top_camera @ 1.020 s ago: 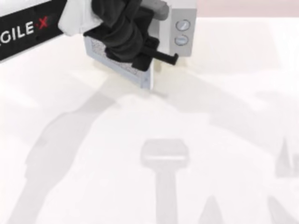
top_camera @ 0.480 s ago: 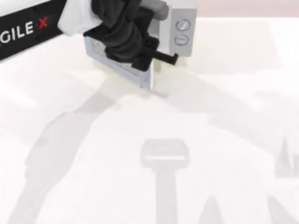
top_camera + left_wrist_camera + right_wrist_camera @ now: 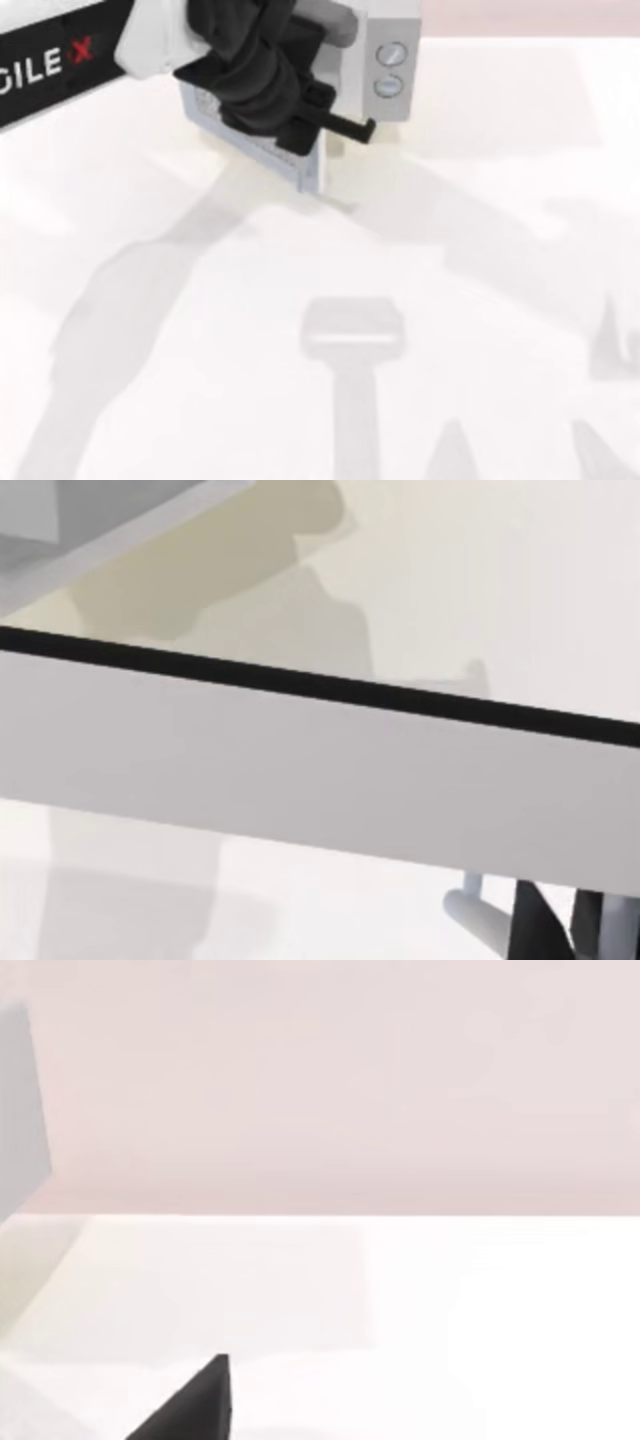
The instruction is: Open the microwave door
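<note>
- Fingers of our left end effector [image 3: 330, 125] are dark; one slim finger [image 3: 352, 124] juts toward the two-knob panel, while the black wrist bulk covers the rest, so we cannot tell how wide the grip stands.
- Our left end effector sits over the flat light-grey microwave door with the speckled mesh window [image 3: 262, 150], close against it at the far side of the desk [image 3: 480, 260], a little left of centre, in the top view.
- That door stands swung out at an angle from the small light-grey box-shaped microwave [image 3: 392, 50], with its free edge pointing toward the desk's middle.
- Two round grey knobs [image 3: 390, 70] sit stacked on the microwave's front, just beside the finger.
- Left wrist view shows a broad pale-grey band with a thin black edge [image 3: 320, 685], likely the door's edge.
- Our right end effector [image 3: 190, 1405] shows only as a dark tip over bare white desk.
</note>
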`<state>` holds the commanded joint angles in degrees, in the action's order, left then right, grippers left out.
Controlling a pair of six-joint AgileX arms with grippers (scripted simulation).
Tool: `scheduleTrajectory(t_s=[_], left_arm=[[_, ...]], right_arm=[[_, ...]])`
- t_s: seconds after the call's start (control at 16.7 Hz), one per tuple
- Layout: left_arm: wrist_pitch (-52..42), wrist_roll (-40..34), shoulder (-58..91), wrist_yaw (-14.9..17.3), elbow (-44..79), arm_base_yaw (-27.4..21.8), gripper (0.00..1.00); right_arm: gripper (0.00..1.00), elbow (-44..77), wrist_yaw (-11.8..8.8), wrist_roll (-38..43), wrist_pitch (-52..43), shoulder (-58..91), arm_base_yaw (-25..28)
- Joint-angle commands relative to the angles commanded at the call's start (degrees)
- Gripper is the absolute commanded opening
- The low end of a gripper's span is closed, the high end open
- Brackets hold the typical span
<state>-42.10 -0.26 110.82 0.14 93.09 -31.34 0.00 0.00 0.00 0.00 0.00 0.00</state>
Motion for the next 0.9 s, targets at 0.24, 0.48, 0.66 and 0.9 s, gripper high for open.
scheduleTrajectory(t_s=[0.24, 0.48, 0.66, 0.9], left_arm=[[0.9, 5.3, -2.8, 2.7, -3.4, 1.8, 0.00], [1.0, 6.3, -3.3, 3.3, -4.1, 2.1, 0.00], [1.0, 6.3, -3.3, 3.3, -4.1, 2.1, 0.00], [1.0, 6.3, -3.3, 3.3, -4.1, 2.1, 0.00]], right_arm=[[1.00, 0.0, 0.0, 0.0, 0.0, 0.0, 0.0], [1.00, 0.0, 0.0, 0.0, 0.0, 0.0, 0.0], [1.00, 0.0, 0.0, 0.0, 0.0, 0.0, 0.0], [1.00, 0.0, 0.0, 0.0, 0.0, 0.0, 0.0]])
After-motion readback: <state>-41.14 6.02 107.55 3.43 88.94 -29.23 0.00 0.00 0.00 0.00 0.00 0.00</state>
